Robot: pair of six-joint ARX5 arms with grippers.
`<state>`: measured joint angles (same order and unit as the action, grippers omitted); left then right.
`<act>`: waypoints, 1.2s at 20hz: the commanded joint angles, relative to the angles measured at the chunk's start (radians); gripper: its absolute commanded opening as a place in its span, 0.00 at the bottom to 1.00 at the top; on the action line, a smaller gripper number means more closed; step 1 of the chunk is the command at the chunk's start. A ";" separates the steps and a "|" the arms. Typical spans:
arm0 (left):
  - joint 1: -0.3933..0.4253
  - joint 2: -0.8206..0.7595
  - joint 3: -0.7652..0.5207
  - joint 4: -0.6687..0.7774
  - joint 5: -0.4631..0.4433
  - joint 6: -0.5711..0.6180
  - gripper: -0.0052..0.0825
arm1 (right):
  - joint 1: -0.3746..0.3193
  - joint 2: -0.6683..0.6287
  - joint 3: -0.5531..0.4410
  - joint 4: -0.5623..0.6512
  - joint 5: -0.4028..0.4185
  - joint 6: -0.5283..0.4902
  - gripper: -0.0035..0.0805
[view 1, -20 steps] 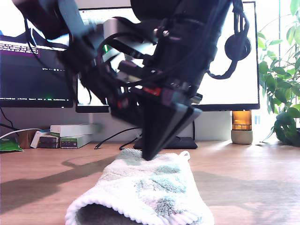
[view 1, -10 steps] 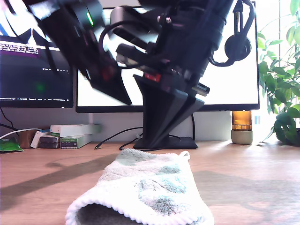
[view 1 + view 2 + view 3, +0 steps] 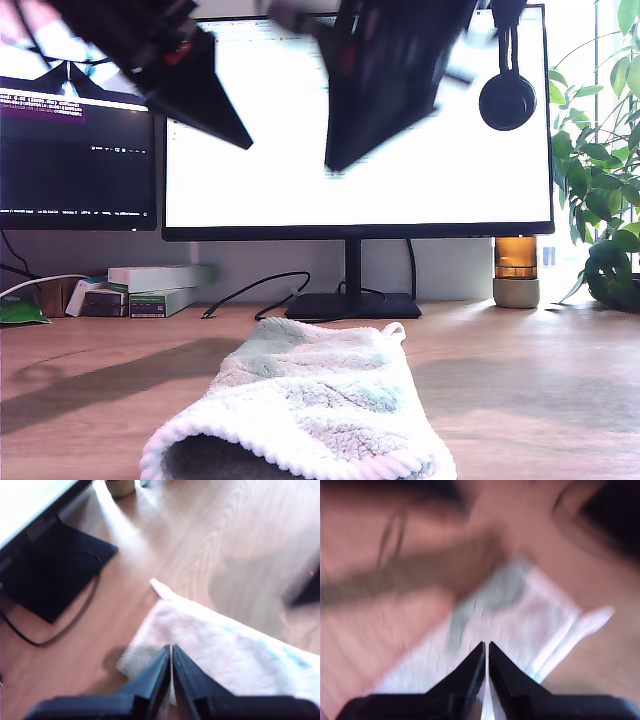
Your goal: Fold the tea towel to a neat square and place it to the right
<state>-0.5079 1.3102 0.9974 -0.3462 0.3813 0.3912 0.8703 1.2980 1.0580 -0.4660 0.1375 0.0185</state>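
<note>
The scene is bright, lit from the exterior view's right, where the white monitor blows out and glare washes the plant. Long soft shadows cross the tabletop. Both arms smear with motion blur in the exterior view. The second wrist view is heavily blurred throughout; the first wrist view is softer, overexposed toward the monitor.

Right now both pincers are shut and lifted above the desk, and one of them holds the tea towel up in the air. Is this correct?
Not quite. Both pincers are shut and lifted, but neither holds anything. In the exterior view the tea towel lies folded on the desk; my first pincer and my second pincer are both empty.
</note>
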 commanded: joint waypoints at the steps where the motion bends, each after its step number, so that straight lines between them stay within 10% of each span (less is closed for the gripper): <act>1: 0.000 -0.082 -0.069 0.071 -0.002 -0.042 0.03 | 0.001 -0.051 -0.078 0.028 0.006 -0.008 0.03; 12: -0.103 -0.343 -0.491 0.242 0.022 -0.212 0.03 | 0.077 -0.378 -0.519 0.245 -0.008 0.034 0.03; 24: -0.232 -0.037 -0.549 0.368 -0.005 -0.208 0.03 | 0.085 -0.167 -0.553 0.381 -0.116 0.031 0.03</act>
<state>-0.7380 1.2503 0.4660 0.0051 0.3752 0.1852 0.9508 1.1137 0.5121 -0.0982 0.0254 0.0513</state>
